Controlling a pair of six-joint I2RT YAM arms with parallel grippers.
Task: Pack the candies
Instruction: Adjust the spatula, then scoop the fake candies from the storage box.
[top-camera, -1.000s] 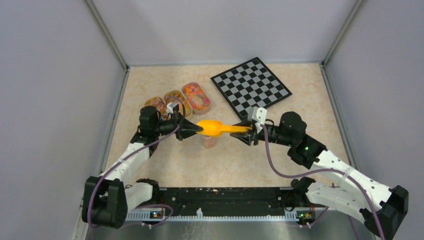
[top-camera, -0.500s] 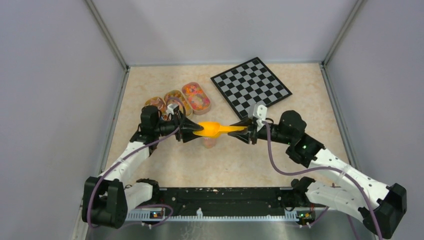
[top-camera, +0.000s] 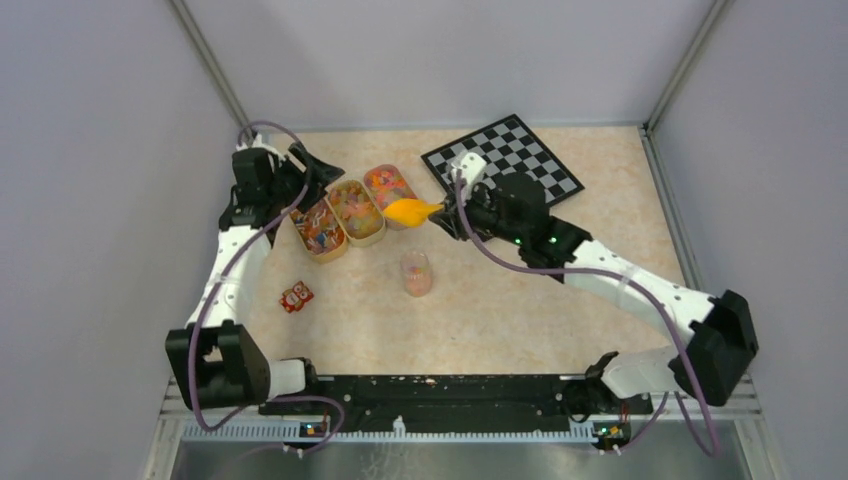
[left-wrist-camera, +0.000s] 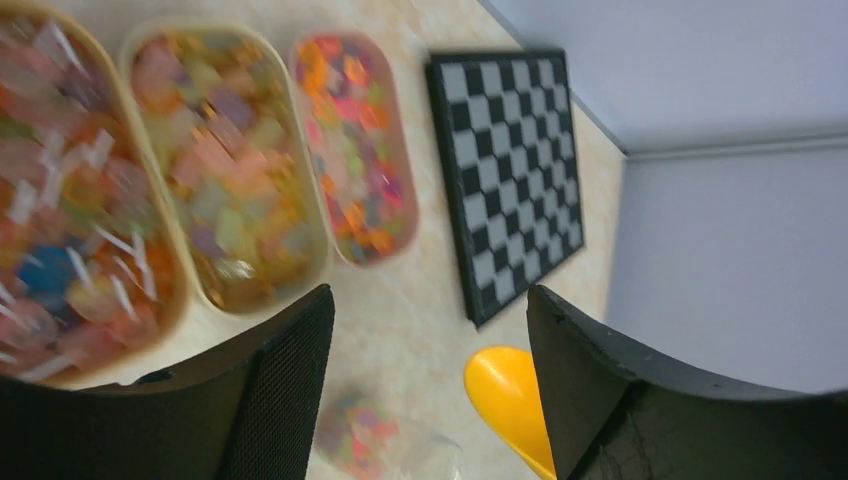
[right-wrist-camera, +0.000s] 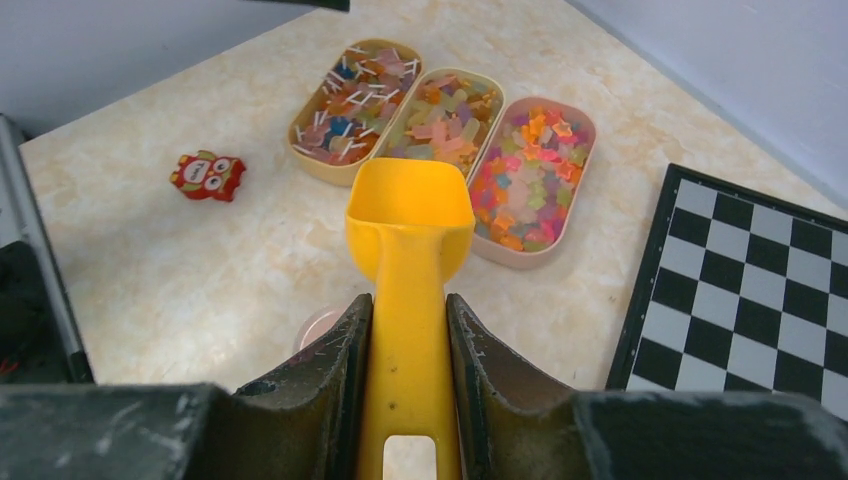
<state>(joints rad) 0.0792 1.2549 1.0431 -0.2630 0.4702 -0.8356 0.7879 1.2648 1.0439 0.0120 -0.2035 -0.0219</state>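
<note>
**Scoop poised over the sweets.** The right gripper (right-wrist-camera: 408, 305) is clamped on the handle of the empty scoop (right-wrist-camera: 410, 215). The scoop's mouth hangs just short of the candies (right-wrist-camera: 530, 175), which are heaped in the tray (right-wrist-camera: 515, 260) directly ahead of it and slightly to its right. The left gripper (left-wrist-camera: 428, 300) hovers over the other trays (right-wrist-camera: 322, 178) with its jaws wide apart and nothing between them.

**Risks from here**
- **Twisting scoop:** The grip sits far back on a long handle, so the bowl could twist between the fingers when it digs into the pile.
- **Sliding tray:** Nothing braces the tray, and a push from the scoop may slide it across the table (right-wrist-camera: 200, 270) rather than load it.
- **Spilled sweets:** A heaped scoop would have to travel back to the jar (top-camera: 415, 272), which stands below the right gripper. The jar looks partly filled already. Its mouth looks narrower than the scoop, so sweets may scatter around it.
- **Tipping jar:** No hand steadies the jar, so a knock could tip it.

**Count**
- Two grippers
- One scoop
- Three trays, each with a different sweet
- One jar
- One board (top-camera: 503, 170), to the right of the right gripper
- One red owl piece (right-wrist-camera: 208, 173), far to the left of the scoop
- The candies themselves are too many to count.
</note>
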